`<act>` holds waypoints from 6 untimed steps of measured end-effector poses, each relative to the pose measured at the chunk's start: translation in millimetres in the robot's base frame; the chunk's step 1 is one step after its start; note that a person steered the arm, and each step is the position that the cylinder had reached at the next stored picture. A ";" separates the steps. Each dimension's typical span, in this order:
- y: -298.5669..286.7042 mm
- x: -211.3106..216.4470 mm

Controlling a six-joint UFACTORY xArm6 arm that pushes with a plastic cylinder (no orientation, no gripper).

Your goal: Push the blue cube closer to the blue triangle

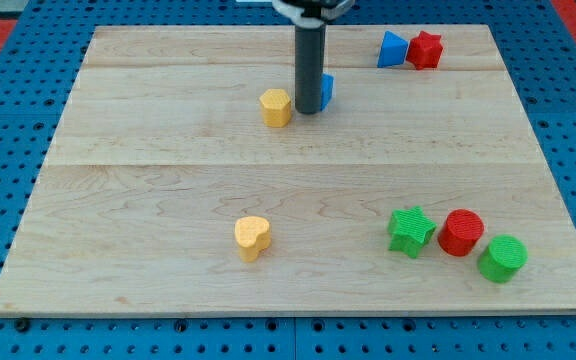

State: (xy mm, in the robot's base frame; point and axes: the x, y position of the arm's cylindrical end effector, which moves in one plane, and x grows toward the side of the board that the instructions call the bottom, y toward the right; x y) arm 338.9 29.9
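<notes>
- We note our dark rod (311,60) coming down from the view's top edge, upright, over the upper middle of the wooden board (168,180).
- Our tip (309,111) rests on the board surface. It is a plain rod end, with no jaws to spread or press together, and it pinches nothing.
- The blue cube (326,90) sits just at the view's right of the rod, mostly hidden behind it; only a narrow blue edge shows. The tip looks to be touching the cube, though we cannot tell for certain.
- The yellow block (276,107), roughly hexagonal, stands just to the view's left of the tip, with a slim gap between.
- The blue triangle (392,49) lies near the view's top right, well apart from the blue cube, up and to the view's right of it.
- The red star-shaped block (425,49) sits just at the triangle's right side, seemingly touching it.
- The yellow heart-shaped block (252,237) is alone in the lower middle of the board.
- At the lower right we record three blocks in a row: the green star (410,231), the red cylinder (460,232) and the green cylinder (502,258), close beside each other.
- The board lies on a blue perforated surface (8,100).
</notes>
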 end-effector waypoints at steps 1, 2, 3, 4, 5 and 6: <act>26.2 -20.4; 30.4 -20.7; 36.6 -20.7; -8.4 -22.6; -15.0 -55.2; 51.9 -61.0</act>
